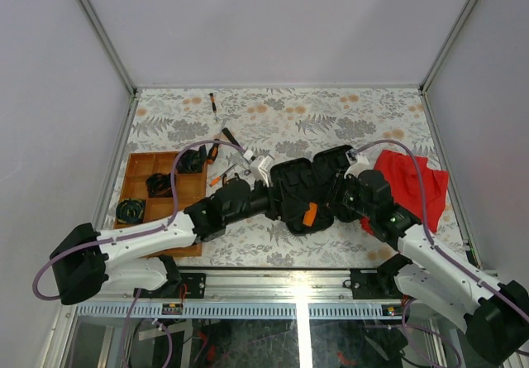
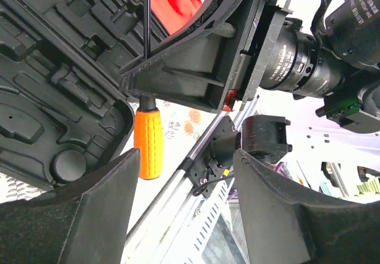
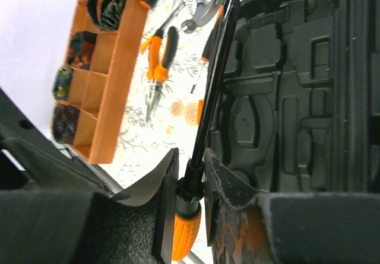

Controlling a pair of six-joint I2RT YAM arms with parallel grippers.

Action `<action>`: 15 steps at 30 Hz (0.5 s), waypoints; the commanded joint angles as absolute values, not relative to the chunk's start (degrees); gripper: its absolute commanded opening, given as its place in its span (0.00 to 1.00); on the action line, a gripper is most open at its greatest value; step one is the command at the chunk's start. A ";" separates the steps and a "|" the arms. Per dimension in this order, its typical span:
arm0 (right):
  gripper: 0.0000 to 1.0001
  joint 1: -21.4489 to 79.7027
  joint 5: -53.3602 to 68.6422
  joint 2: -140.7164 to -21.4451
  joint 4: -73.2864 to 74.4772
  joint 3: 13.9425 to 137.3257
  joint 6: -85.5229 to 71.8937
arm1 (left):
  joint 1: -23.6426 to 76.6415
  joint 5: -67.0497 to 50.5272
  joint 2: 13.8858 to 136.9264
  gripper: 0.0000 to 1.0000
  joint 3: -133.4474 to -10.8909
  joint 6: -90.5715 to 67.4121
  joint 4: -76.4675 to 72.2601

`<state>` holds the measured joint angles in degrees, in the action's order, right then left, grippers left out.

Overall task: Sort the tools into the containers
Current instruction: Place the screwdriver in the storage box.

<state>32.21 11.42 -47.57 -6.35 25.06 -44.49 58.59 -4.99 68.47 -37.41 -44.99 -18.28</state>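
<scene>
The right pincer (image 3: pixel 191 170) pinches a screwdriver (image 3: pixel 189 229) beside the open case (image 3: pixel 285 98); left pincer (image 2: pixel 185 160) spread.

tray (image 1: pixel 142 168) left of case (image 1: pixel 293 188) | cloth (image 1: pixel 413 182) right of case

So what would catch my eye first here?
The open black tool case mid-table, where both arms meet. The right claw grips an orange-handled screwdriver close to it. A bright red cloth lies right, an orange wooden tray left.
</scene>
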 commanded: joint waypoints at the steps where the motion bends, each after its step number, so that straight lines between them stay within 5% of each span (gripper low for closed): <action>1: 0.00 32.43 9.62 -48.63 2.89 32.30 -31.88 | 59.04 -1.72 64.58 0.64 -35.83 -45.30 -15.01; 7: 0.00 35.20 6.27 -51.92 10.46 38.16 -23.58 | 59.00 2.20 60.24 0.65 -34.62 -47.74 -10.76; 15: 0.00 53.36 -12.28 -56.47 9.35 43.38 -20.06 | 58.76 8.82 51.89 0.65 -32.17 -51.14 -2.60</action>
